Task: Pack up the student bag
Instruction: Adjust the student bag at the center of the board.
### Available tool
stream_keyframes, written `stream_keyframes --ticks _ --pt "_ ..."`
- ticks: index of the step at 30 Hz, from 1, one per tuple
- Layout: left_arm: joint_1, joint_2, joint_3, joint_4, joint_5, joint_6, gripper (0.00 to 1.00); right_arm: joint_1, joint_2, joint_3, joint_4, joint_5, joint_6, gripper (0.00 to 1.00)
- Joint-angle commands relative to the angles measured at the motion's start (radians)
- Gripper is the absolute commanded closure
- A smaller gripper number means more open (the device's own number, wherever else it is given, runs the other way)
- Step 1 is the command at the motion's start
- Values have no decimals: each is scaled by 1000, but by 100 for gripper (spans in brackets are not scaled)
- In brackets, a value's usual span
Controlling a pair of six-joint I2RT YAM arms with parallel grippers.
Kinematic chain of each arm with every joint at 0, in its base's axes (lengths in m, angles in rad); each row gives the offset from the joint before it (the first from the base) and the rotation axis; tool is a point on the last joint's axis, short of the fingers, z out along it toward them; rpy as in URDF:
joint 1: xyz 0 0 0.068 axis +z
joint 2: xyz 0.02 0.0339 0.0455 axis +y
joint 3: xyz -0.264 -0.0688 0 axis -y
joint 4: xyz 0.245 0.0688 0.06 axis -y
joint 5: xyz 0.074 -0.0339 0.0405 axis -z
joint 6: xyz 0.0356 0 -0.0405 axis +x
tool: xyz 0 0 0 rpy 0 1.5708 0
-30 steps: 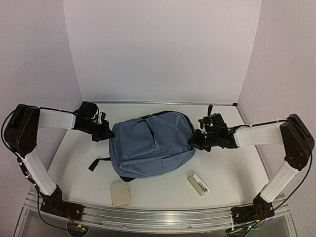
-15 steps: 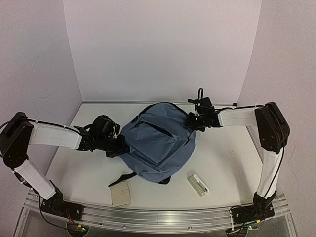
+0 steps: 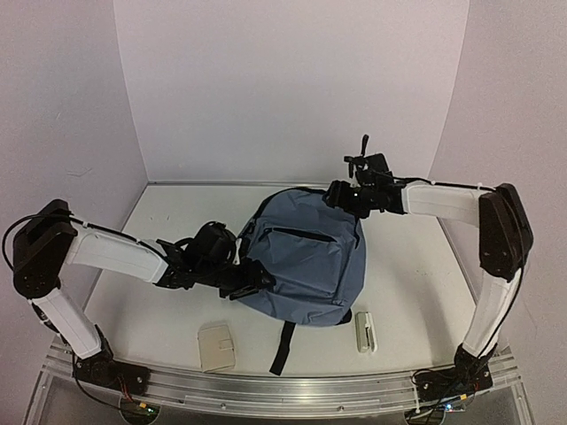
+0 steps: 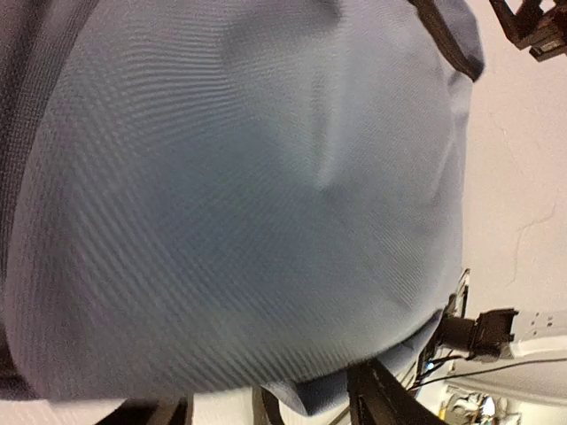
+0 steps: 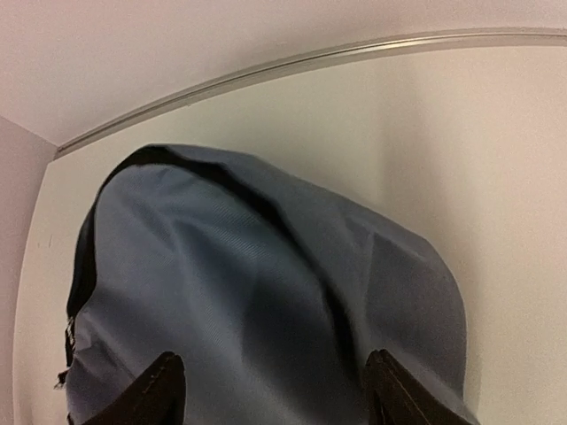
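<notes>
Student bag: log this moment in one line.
student bag lying on table | left gripper at its left edge | right gripper at its top | both jaws spread over fabric, grip unclear

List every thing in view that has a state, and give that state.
student bag: lying flat, front pocket up; pocket zipper looks shut, main zipper cannot be told.
left gripper: open, at the bag's near-left edge.
right gripper: open, at the bag's far end.
beige pouch: flat on the table, outside the bag.
white case: on the table beside the bag, outside it.
</notes>
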Motion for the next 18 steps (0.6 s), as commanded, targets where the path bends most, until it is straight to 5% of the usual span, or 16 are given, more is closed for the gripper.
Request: stream_keyframes --ticks 1,6,10,18 --pt "2 -154 59 -101 -64 64 32 21 -199 -94 -7 -59 18 21" --pt "44 -258 96 -311 -65 144 16 28 -334 -239 -8 -71 70 17" --pt "204 -275 159 -413 87 224 13 44 -400 -344 -4 -93 114 17" --pt "397 -24 447 -541 328 463 13 81 -439 -476 7 -36 190 20"
